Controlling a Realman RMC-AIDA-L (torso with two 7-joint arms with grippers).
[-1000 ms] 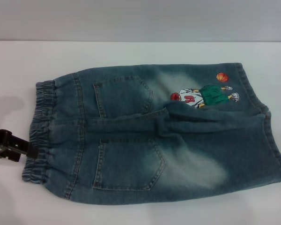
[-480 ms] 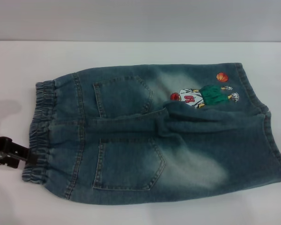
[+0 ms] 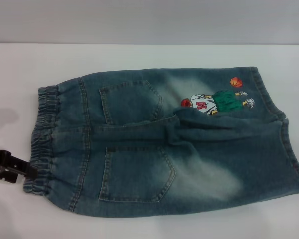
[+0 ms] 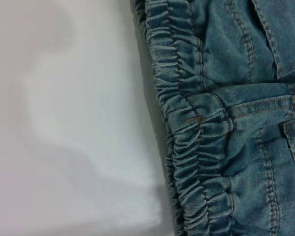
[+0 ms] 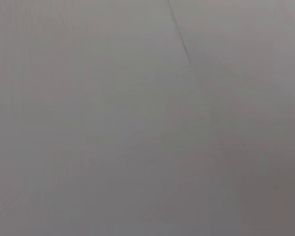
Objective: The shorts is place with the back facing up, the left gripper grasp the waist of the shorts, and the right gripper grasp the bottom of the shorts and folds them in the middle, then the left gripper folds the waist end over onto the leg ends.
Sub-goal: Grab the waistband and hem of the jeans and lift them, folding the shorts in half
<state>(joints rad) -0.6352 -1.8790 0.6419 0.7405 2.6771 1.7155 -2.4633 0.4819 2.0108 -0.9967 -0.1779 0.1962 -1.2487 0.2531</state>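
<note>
The shorts (image 3: 164, 144) lie flat on the white table (image 3: 139, 55), back side up, with both patch pockets showing. The waist of the shorts (image 3: 45, 134) is the ruffled band on the left, seen close in the left wrist view (image 4: 196, 147). The bottom of the shorts (image 3: 284, 134), its leg ends, lies at the right, and the cartoon print (image 3: 217, 102) is on the far leg. My left gripper (image 3: 26, 175) stands open at the left edge, its black fingertips at the near part of the waistband. The right gripper is out of view.
Bare white table (image 4: 64, 123) lies to the left of the waistband, and a grey wall (image 3: 149, 20) runs behind the table. A raised crease (image 3: 179, 122) runs between the two legs. The right wrist view holds only a plain grey surface (image 5: 137, 123).
My left gripper has slid along the waistband toward the table's near edge. The shorts have not moved.
</note>
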